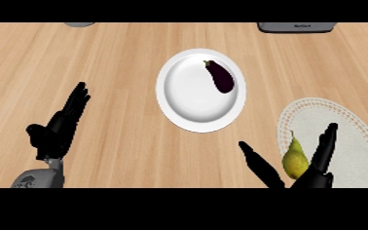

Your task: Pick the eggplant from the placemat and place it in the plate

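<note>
Wooden counter (122,53): both robot hands, left (61,124) and right (313,163), open, fingers straight.

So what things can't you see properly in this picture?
- Grey thing at the top right of the head view: cut off by the top edge, so I can't tell what it is.
- Grey shape at the top left: only a sliver shows.
- Placemat: runs off the right edge.
- Pear: its right side is hidden behind the right hand.
</note>
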